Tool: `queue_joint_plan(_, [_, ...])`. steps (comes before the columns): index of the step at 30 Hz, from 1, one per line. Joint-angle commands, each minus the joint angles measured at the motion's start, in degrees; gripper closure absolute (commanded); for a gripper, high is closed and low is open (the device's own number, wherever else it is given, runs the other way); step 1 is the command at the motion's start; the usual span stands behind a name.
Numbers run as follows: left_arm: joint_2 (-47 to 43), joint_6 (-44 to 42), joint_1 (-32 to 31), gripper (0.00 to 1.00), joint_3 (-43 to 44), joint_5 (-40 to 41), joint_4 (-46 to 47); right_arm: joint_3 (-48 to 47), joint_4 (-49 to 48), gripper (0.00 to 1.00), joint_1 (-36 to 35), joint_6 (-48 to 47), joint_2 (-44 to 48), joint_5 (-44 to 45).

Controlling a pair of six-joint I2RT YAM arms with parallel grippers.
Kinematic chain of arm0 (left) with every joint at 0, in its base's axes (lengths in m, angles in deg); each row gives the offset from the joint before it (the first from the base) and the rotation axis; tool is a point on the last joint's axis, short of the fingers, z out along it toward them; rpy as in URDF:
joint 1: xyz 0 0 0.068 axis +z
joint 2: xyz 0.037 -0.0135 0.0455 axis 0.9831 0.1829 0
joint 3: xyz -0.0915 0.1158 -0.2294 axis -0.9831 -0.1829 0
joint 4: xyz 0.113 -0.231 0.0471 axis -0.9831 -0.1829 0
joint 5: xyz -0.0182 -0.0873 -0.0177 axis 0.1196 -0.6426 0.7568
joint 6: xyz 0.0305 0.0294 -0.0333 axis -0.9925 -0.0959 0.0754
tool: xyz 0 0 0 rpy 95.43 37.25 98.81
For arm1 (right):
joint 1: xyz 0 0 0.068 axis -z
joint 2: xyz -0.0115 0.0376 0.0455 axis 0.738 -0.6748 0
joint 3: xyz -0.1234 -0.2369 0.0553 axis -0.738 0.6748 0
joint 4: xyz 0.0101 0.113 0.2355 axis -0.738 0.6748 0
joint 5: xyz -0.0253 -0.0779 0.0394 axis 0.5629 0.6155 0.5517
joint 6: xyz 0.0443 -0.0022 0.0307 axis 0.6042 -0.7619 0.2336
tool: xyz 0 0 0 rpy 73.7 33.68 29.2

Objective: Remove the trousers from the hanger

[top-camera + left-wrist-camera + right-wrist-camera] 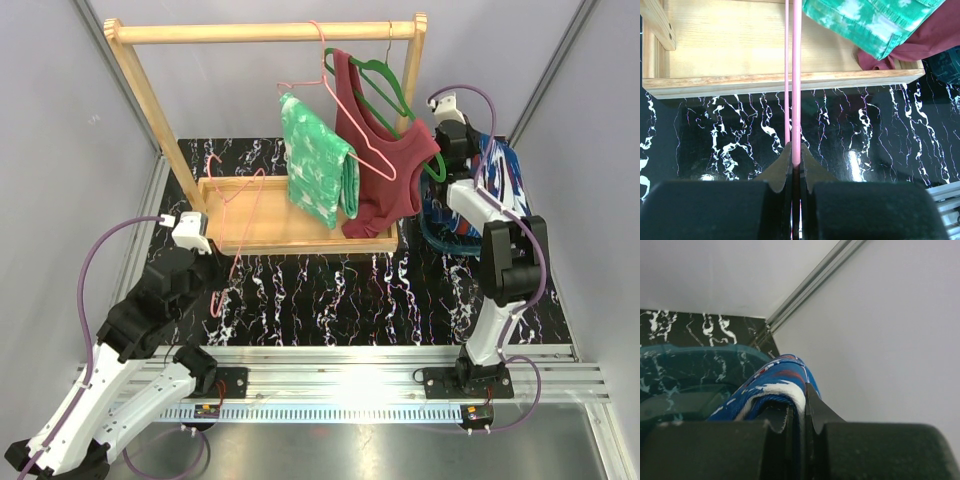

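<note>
The bright green trousers [318, 170] hang folded over a pink hanger [345, 105] on the wooden rail [260, 32]; their hem shows in the left wrist view [865, 20]. My left gripper [218, 262] is shut on the wire of a second, empty pink hanger [240, 205], which runs straight out from the jaws [796, 75] in the left wrist view [796, 152]. My right gripper [470, 150] is shut on the blue trousers with white and red streaks [503, 175], holding them at the far right above a teal bin [445, 228]. The cloth drapes over one finger [775, 382] at the gripper [802, 405].
A maroon tank top [392, 175] hangs on a green hanger [385, 85] next to the green trousers. The wooden rack base [270, 240] lies on the black marbled table [340, 300]. Grey walls close in on both sides; the right wall [890, 330] is near the right gripper.
</note>
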Motion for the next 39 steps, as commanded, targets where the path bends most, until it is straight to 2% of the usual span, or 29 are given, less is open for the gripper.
queue_joint_plan(1, [-0.48, -0.5, 0.23, 1.0, -0.43, -0.73, 3.27, -3.75, -1.16, 0.97, -1.27, 5.59, -2.19, 1.47])
queue_joint_plan(3, [-0.39, -0.5, 0.23, 1.0, -0.43, -0.46, 3.18, -3.84, -0.1, 0.9, -1.53, 7.96, -3.08, 2.08])
queue_joint_plan(4, [-0.3, -0.5, 0.23, 1.0, -0.43, -0.46, 3.18, -3.92, -0.01, 0.77, -1.53, 8.67, -3.87, 2.34])
queue_joint_plan(6, [-0.13, -0.5, 0.23, 1.0, -0.34, -0.29, 3.18, -4.1, 0.25, 0.66, -1.62, 10.07, -4.4, 3.66])
queue_joint_plan(7, [-0.04, -0.5, 0.23, 1.0, -0.34, -0.29, 3.18, -4.8, 0.78, 0.55, -1.62, 10.87, -4.49, 3.75])
queue_joint_plan(9, [0.05, -0.5, 0.23, 1.0, -0.25, -0.11, 3.1, -5.76, 3.4, 0.45, -1.44, 13.75, -4.14, 3.58])
queue_joint_plan(10, [0.14, -0.5, 0.23, 1.0, -0.25, -0.11, 3.1, -7.42, 5.51, 0.43, -1.53, 15.17, -3.27, 2.27])
queue_joint_plan(11, [0.22, -0.5, 0.23, 1.0, -0.16, -0.02, 3.01, -8.66, 10.57, 0.36, -1.27, 18.14, -2.82, 0.78])
queue_joint_plan(13, [0.4, -0.5, 0.23, 1.0, -0.08, 0.24, 3.01, -13.21, 16.75, 0.31, -0.74, 21.67, -1.94, -3.62])
queue_joint_plan(14, [0.4, -0.5, 0.23, 1.0, -0.08, 0.33, 3.01, -14.98, 23.39, 0.27, -0.57, 25.43, -1.77, -5.28])
queue_joint_plan(15, [0.31, -0.41, 0.23, 1.0, -0.08, 0.33, 2.92, -16.56, 27.63, 0.2, 0.48, 26.86, -1.42, -10.7])
queue_joint_plan(17, [0.14, -0.24, 0.23, 1.0, -0.16, 0.68, 2.75, -19.56, 35.45, 0.18, 1.36, 30.19, -0.27, -15.56])
queue_joint_plan(18, [0.05, -0.32, 0.23, 1.0, -0.16, 0.77, 2.74, -20.0, 37.67, 0.01, 2.67, 31.51, 0.34, -22.46])
queue_joint_plan(20, [-0.04, -0.32, 0.23, 1.0, -0.16, 0.77, 2.83, -21.15, 42.93, 0.01, 4.7, 36.59, 1.66, -27.95])
queue_joint_plan(21, [0.05, -0.41, 0.23, 1.0, 0.01, 0.77, 2.83, -21.76, 44.97, 0.0, 7.23, 38.45, 1.75, -34.07])
queue_joint_plan(24, [0.49, -0.41, 0.23, 1.0, 0.1, 0.77, 2.75, -20.81, 46.31, 0.01, 11.19, 44.53, 0.97, -39.82])
queue_joint_plan(27, [0.58, -0.32, 0.23, 1.0, 0.1, 0.68, 2.83, -21.23, 46.57, 0.01, 11.92, 45.94, -2.45, -40.28])
queue_joint_plan(30, [0.66, -0.41, 0.23, 1.0, 0.19, 0.77, 2.83, -26.24, 49.82, 0.01, 11.92, 45.76, -11.57, -39.58])
queue_joint_plan(35, [0.75, -0.41, 0.23, 1.0, 0.28, 1.47, 2.74, -29.5, 51.58, 0.01, 11.65, 46.38, -19.68, -42.21])
queue_joint_plan(39, [0.75, -0.5, 0.23, 1.0, 0.54, 2.09, 2.83, -33.7, 57.02, 0.0, 10.95, 45.59, -26.61, -37.66])
